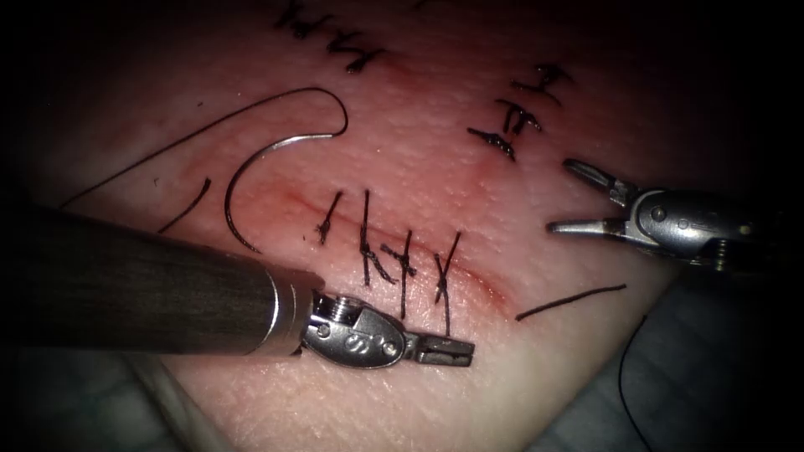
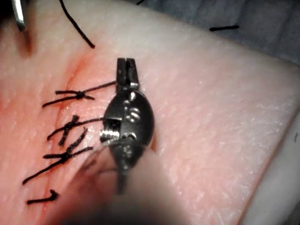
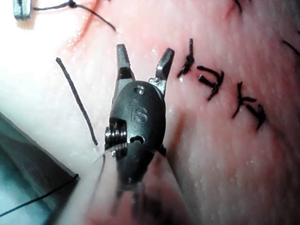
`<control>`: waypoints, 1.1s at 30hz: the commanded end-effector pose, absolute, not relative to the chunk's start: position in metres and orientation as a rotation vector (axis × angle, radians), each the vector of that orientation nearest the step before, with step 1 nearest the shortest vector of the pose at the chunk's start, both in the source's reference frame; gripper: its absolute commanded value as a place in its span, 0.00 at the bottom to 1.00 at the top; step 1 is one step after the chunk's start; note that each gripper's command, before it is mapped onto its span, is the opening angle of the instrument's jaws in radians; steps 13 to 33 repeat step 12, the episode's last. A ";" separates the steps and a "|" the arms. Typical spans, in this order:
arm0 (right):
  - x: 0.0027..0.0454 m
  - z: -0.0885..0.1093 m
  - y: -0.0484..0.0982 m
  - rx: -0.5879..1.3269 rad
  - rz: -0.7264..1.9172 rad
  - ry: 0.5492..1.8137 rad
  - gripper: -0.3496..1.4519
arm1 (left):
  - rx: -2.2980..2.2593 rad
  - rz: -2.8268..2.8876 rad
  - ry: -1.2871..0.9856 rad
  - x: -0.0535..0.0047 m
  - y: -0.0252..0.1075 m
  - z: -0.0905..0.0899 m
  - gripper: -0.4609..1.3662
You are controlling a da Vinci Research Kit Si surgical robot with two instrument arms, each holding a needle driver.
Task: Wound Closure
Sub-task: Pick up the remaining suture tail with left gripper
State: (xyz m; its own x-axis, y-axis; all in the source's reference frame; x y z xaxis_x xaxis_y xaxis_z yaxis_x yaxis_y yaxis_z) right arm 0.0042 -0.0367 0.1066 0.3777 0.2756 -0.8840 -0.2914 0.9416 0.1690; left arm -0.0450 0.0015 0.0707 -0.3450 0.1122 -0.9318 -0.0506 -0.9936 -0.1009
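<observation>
Closest to the lens, the left tool (image 1: 456,351) comes in on its dark shaft, jaws pressed together and gripping nothing, its tip resting just below the row of stitches (image 1: 402,259). Those stitches cross the cut (image 1: 335,213), a reddish line running across the tissue (image 1: 502,393), with red fluid (image 1: 276,201) tinting the surface around it. Over on the left of the cut lies the needle (image 1: 239,180), free of both tools, flat on the tissue as far as the endoscope view shows; whether its tip is in the tissue I cannot tell. Thread (image 1: 193,138) runs from its upper end, loops round and trails off to the left. Now the right tool (image 1: 569,197): jaws spread wide, holding nothing, hovering to the right of the cut. A second set of stitches (image 1: 523,113) sits above it. One cut end of thread (image 1: 569,301) lies loose on the tissue below the right tool, another short piece (image 1: 186,207) beside the needle. Beyond the pale tissue edge, grey cloth (image 1: 720,385) covers the bench.
</observation>
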 end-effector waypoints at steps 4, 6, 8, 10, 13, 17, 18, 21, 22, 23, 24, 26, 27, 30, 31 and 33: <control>0.0041 0.107 -0.037 -0.018 0.364 1.129 0.69 | -1.772 2.505 -0.104 -0.0450 0.002 0.071 0.06; 0.0041 0.107 -0.037 -0.018 0.364 1.129 0.69 | -1.776 2.506 -0.108 -0.0449 0.002 0.071 0.06; 0.0042 0.107 -0.037 -0.019 0.364 1.128 0.68 | -1.776 2.506 -0.106 -0.0449 0.002 0.071 0.06; 0.0042 0.107 -0.037 -0.019 0.365 1.128 0.68 | -1.776 2.506 -0.107 -0.0450 0.002 0.071 0.06; 0.0043 0.107 -0.037 -0.019 0.365 1.128 0.68 | -1.777 2.506 -0.107 -0.0450 0.002 0.071 0.06; 0.0043 0.107 -0.037 -0.019 0.365 1.128 0.68 | -1.777 2.506 -0.107 -0.0450 0.002 0.071 0.06; 0.0043 0.107 -0.037 -0.019 0.365 1.128 0.68 | -1.777 2.506 -0.107 -0.0450 0.002 0.071 0.06; 0.0043 0.107 -0.037 -0.019 0.365 1.128 0.68 | -1.777 2.506 -0.107 -0.0450 0.002 0.071 0.06; 0.0043 0.107 -0.037 -0.019 0.365 1.128 0.68 | -1.777 2.506 -0.107 -0.0450 0.002 0.071 0.06; 0.0043 0.107 -0.037 -0.019 0.365 1.128 0.68 | -1.777 2.506 -0.107 -0.0450 0.002 0.071 0.06; 0.0043 0.107 -0.037 -0.019 0.365 1.128 0.68 | -1.777 2.506 -0.107 -0.0450 0.002 0.071 0.06; 0.0043 0.107 -0.037 -0.019 0.365 1.128 0.68 | -1.777 2.506 -0.107 -0.0450 0.002 0.071 0.06; 0.0043 0.107 -0.037 -0.019 0.365 1.128 0.68 | -1.777 2.506 -0.107 -0.0450 0.002 0.071 0.06; 0.0043 0.107 -0.037 -0.019 0.365 1.128 0.68 | -1.777 2.506 -0.107 -0.0450 0.002 0.071 0.06; 0.0043 0.107 -0.037 -0.019 0.365 1.128 0.68 | -1.777 2.506 -0.107 -0.0450 0.002 0.071 0.06; 0.0043 0.107 -0.037 -0.019 0.365 1.128 0.68 | -1.777 2.506 -0.107 -0.0450 0.002 0.071 0.06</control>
